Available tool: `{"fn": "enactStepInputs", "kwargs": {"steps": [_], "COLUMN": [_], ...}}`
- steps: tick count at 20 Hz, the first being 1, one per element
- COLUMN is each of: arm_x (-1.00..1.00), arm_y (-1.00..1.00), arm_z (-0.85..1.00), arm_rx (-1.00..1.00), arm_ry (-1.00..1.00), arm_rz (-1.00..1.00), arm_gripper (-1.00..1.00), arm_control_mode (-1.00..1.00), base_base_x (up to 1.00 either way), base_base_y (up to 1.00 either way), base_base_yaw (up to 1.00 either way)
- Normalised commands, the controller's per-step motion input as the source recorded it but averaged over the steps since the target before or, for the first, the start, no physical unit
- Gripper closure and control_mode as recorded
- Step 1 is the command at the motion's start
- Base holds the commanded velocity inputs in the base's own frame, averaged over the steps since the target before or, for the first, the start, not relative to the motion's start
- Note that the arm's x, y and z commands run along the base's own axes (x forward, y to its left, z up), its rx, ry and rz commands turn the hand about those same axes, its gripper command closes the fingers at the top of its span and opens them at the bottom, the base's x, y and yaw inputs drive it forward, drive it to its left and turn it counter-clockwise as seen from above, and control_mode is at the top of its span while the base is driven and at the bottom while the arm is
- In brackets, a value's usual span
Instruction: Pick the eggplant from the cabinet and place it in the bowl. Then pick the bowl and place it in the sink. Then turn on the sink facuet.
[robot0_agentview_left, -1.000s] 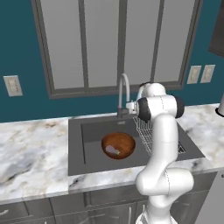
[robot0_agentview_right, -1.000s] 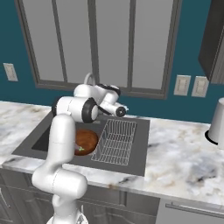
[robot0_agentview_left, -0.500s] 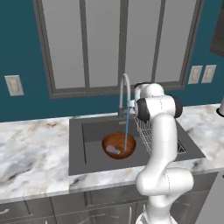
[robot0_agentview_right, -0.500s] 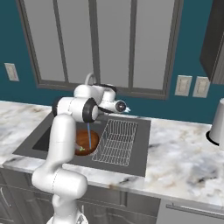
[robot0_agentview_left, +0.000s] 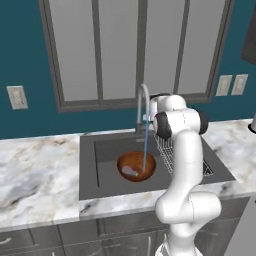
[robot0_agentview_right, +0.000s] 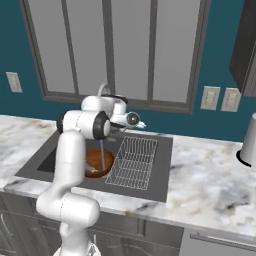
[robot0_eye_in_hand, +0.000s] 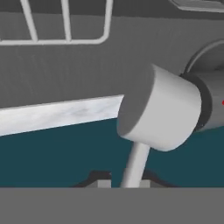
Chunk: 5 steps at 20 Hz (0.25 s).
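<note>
So the last step looks like the one in hand: a thin blue stream of water (robot0_agentview_left: 145, 152) can be seen falling from the tall slim silver-grey gooseneck faucet (robot0_agentview_left: 142, 102) into the round glossy reddish-brown wooden bowl (robot0_agentview_left: 136, 166), which is already sat inside the dark grey rectangular sink (robot0_agentview_left: 102, 172). A small pale-looking lump (robot0_agentview_left: 130, 171) is lying in the bowl, probably the small dark purple eggplant, though it's too small for that to be called for sure. Judging by that, the task is pretty much wrapped up.

The jaws are parked right at the faucet's small side lever (robot0_eye_in_hand: 158, 109), which looms big and grey in the hand view with its stem running down toward the bottom. Whether the jaws are parted or closed on the lever can't be told from these pictures; the tips are barely seen. Next, nothing much seems to be needed beyond the hand being backed off the lever gently, so the water isn't knocked off again.

Around it: a white wire rack (robot0_agentview_right: 131, 161) is set in the right part of the sink, just beside the bowl. The marbled white tabletop (robot0_agentview_left: 35, 175) runs both sides. A pale cylindrical thing (robot0_agentview_right: 248, 140) stands on the tabletop well off to the right, nowhere near the arm's path. The arm's own elbow is hung over the sink, and the faucet and its lever are close enough to get bumped on retreat.
</note>
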Motion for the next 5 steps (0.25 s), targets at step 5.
{"fn": "enactStepInputs", "kwargs": {"steps": [5], "arm_x": [-0.26], "arm_y": [-0.08], "arm_z": [0.0], "arm_rx": [0.02], "arm_ry": [-0.01], "arm_rz": [-0.05], "arm_gripper": [1.0], "arm_control_mode": [-1.0], "base_base_x": [0.0], "base_base_y": [0.0], "base_base_yaw": [0.0]}}
